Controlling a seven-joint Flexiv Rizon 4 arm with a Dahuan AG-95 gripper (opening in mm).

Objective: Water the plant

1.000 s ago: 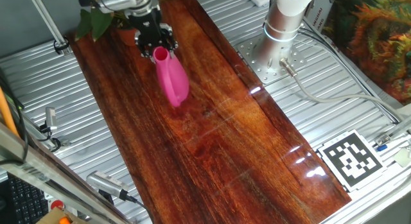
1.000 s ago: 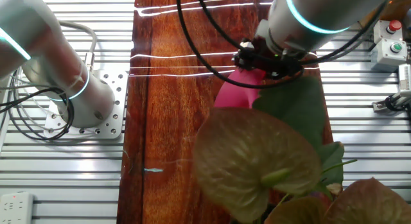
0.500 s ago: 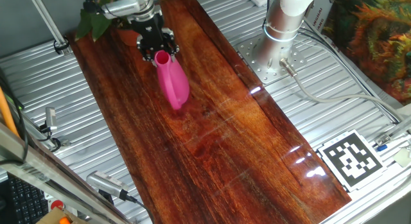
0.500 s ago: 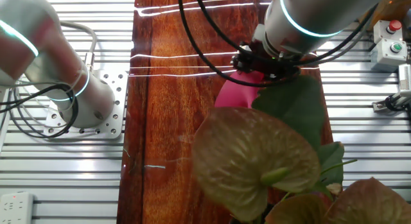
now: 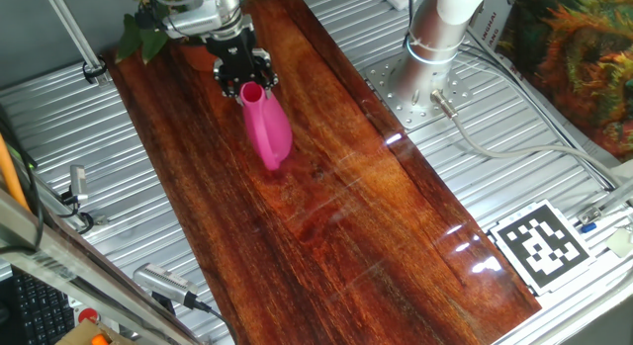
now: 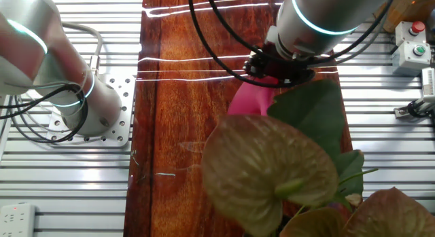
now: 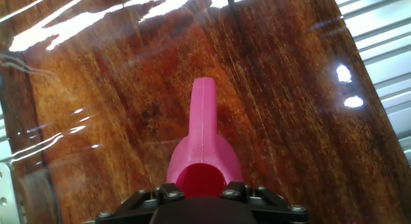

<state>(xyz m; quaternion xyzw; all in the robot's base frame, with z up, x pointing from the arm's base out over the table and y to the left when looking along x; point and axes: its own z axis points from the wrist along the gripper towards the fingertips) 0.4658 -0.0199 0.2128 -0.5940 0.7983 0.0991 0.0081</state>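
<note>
Your gripper [image 5: 243, 76] sits right over the open top of the pink watering can [image 5: 265, 128], at the end of the can nearest the plant [image 5: 143, 34]. In the hand view the black fingers [image 7: 157, 195] straddle the rim of the can [image 7: 202, 161], clamped on it. The can is held above the wooden tabletop [image 5: 336, 207], just beside the plant's dark-green leaves [image 6: 309, 115], with its spout pointing away from them. Treat the can as light, stiff moulded plastic with a smooth, probably slippery wall. Grip the rim wall firmly; if it holds water, expect it to tip spout-heavy.
</note>
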